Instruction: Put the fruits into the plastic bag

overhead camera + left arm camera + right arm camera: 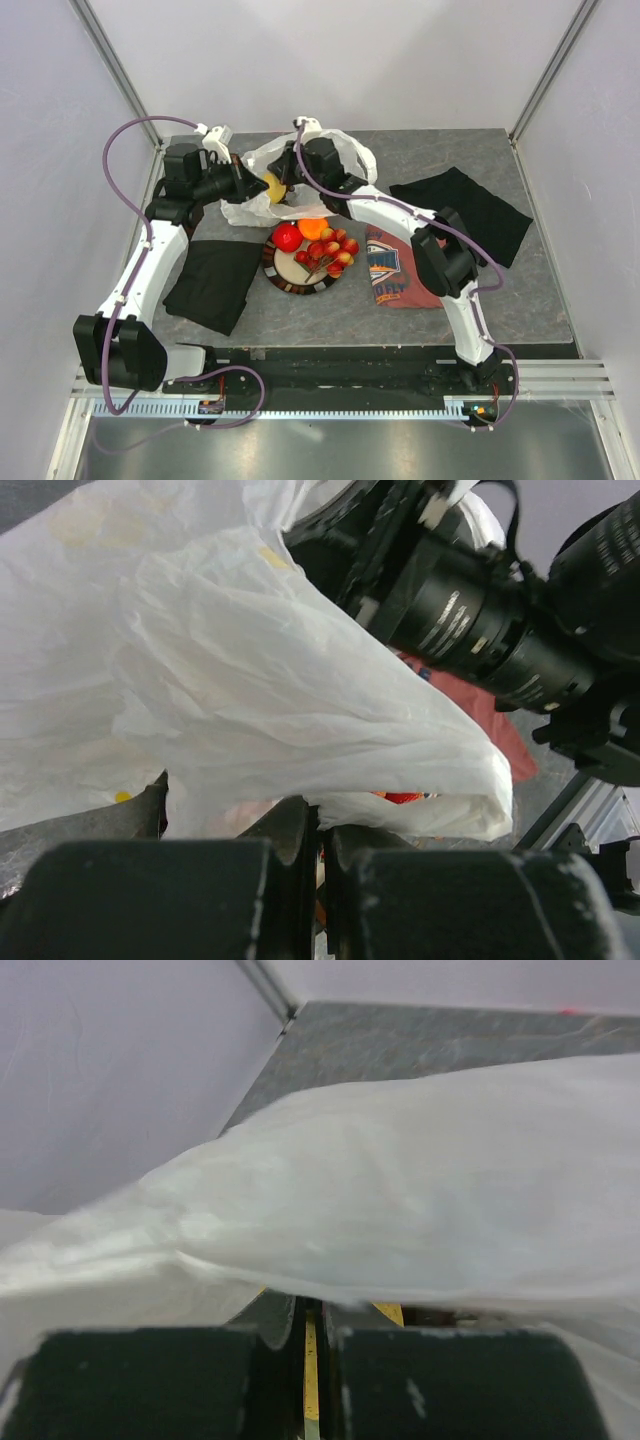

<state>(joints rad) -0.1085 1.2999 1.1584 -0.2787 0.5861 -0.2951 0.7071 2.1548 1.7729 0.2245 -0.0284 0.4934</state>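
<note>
The white plastic bag (335, 160) lies at the back middle of the table, and both grippers hold its mouth apart. My left gripper (254, 186) is shut on the bag's edge (250, 680); its jaws (322, 825) pinch the film. My right gripper (286, 172) is shut on the opposite edge (400, 1220), jaws (310, 1305) nearly closed on it. A yellow lemon (273, 188) shows between the two grippers at the bag's mouth. The red apple (288, 237), the orange (313, 228) and several small red-yellow fruits (332, 250) sit on the plate (290, 281). The small fruits look like a grape bunch.
A black cloth (212, 283) lies left of the plate and another (462, 213) at the right. A red printed T-shirt (395, 265) lies right of the plate. The right arm's black wrist (480, 630) is close in front of the left wrist camera.
</note>
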